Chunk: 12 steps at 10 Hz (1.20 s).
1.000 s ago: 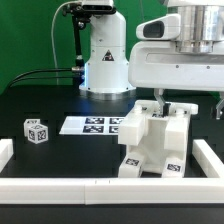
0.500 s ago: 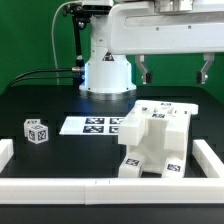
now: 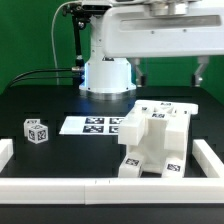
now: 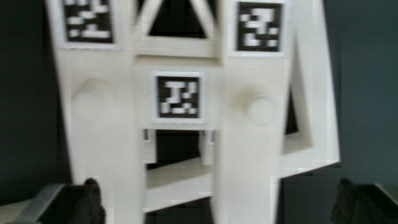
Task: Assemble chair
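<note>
Wrist view: blocky white plastic chair (image 4: 103, 130)

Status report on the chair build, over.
Tool open, empty, hanging above chair assembly. Assembly stands free, no contact. Small tagged block apart at the exterior view's left; nothing in the way.

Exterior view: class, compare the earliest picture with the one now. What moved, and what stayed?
The gripper rose from the top of the chair to well above it, shifting slightly toward the exterior view's left; its jaws stand open and hold nothing. The chair, the small tagged cube and the marker board stayed put.
</note>
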{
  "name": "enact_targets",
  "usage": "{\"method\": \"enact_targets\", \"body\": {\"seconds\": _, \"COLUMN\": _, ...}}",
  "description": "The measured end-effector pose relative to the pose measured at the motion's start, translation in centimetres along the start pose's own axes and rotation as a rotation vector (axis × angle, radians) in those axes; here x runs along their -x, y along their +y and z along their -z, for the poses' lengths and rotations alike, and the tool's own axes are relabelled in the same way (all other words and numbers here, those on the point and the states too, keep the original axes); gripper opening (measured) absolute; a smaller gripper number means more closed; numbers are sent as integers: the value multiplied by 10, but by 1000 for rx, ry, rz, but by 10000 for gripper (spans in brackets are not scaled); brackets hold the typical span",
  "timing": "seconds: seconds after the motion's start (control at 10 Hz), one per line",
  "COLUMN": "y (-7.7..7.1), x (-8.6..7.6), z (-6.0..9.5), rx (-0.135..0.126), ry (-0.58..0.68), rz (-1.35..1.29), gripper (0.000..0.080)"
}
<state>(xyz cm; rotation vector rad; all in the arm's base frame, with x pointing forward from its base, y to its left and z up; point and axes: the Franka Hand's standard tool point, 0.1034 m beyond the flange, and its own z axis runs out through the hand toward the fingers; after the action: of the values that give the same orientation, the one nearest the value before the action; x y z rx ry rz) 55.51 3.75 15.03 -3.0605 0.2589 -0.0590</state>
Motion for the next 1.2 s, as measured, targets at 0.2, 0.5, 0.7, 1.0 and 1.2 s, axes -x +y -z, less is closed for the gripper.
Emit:
{"method": "enact_targets", "body": {"seconds": 0.2, "y": 46, "x": -10, "z": 7, "rx": -4, "ry": 0, "rz": 151, "gripper": 649}}
{"method": "enact_targets", "body": {"seconds": 0.5, "y": 54, "x": -11, "z": 7, "rx": -1, "ry": -1, "rz": 157, "gripper": 649}}
{"method": "enact_targets", "body": {"seconds": 0.7, "y": 56, "x": -11, "z": 6, "rx": -1, "ry": -3, "rz": 156, "gripper": 649}}
{"method": "enact_targets", "body": {"seconds": 1.0, "y": 117, "x": 17, "z": -17, "rx": -27, "ry": -117, "rz": 254, "gripper": 649}}
{"method": "enact_targets", "body": {"seconds": 1.2, "y": 133, "x": 31, "z": -28, "rx": -13, "ry": -110, "rz": 222, "gripper": 649}}
